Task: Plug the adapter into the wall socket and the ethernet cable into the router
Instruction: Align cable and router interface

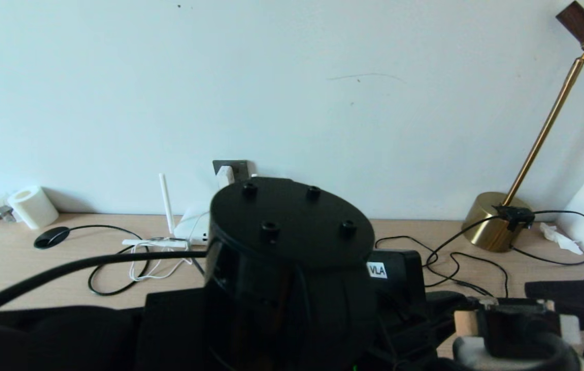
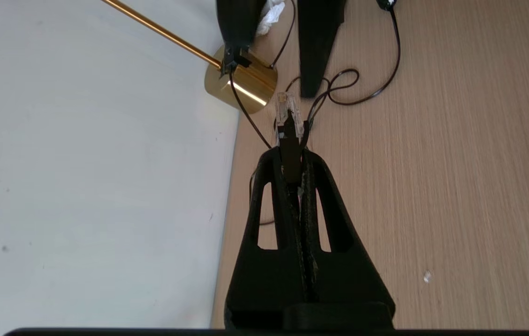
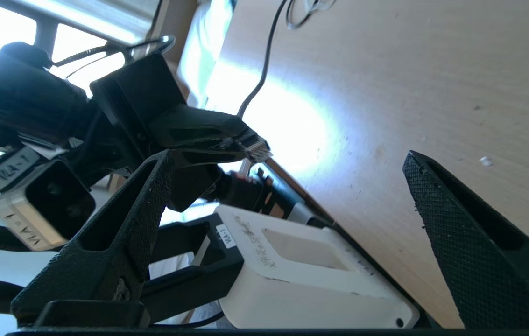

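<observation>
My left gripper (image 2: 291, 156) is shut on the ethernet cable; its clear clip connector (image 2: 286, 109) sticks out past the fingertips, above the desk and pointing toward the lamp. The same connector (image 3: 256, 148) shows in the right wrist view. My arm's own thick black cable (image 1: 65, 269) trails off to the lower left. The white adapter (image 1: 225, 176) sits on the dark grey wall socket (image 1: 235, 166). Below it the white router (image 1: 191, 226) is largely hidden by my arm's black joint, with one antenna (image 1: 166, 203) upright. My right gripper (image 3: 288, 155) is open and empty at the desk's front right.
A brass lamp (image 1: 495, 221) stands at the back right, its thin black cords (image 1: 456, 263) looping over the desk. At the back left are a paper roll (image 1: 33, 207) and a black oval object (image 1: 51, 237). Thin white cord (image 1: 157, 265) lies in front of the router.
</observation>
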Robot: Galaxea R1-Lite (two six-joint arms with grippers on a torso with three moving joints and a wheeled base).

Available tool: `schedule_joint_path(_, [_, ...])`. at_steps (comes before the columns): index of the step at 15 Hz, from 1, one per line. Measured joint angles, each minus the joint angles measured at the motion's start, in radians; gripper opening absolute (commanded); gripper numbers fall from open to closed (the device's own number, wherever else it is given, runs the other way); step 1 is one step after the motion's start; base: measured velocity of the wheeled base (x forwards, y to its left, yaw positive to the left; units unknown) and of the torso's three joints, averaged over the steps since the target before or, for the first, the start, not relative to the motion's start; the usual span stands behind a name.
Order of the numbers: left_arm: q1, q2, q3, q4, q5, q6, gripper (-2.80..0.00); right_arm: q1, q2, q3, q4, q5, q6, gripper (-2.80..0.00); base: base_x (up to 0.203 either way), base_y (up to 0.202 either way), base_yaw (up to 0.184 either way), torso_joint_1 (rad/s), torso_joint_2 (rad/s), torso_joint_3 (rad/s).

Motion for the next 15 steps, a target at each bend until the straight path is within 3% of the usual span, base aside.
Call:
schedule_joint_path(5, [-0.001, 0.050, -0.022, -0.041, -0.006, -0.002, -2.80, 0.026, 0.035, 0.007, -0.005, -0.003, -0.009, 0.00, 0.000, 0.000, 0.000, 0.000, 0.00, 0.000])
schedule_joint_path(6, [-0.001, 0.055, -0.026, -0.042, -0.007, -0.003, -2.80, 0.026, 0.035, 0.010, -0.010, -0.003, -0.011, -2.80, 0.000, 0.000, 0.000, 0.000, 0.00, 0.000])
schedule_joint_path(15, [0.000, 0.098, -0.067, -0.057, -0.031, -0.007, -2.80, 0.056, 0.029, 0.023, -0.038, -0.006, -0.015, -2.80, 0.000, 0.000, 0.000, 0.000, 0.00, 0.000])
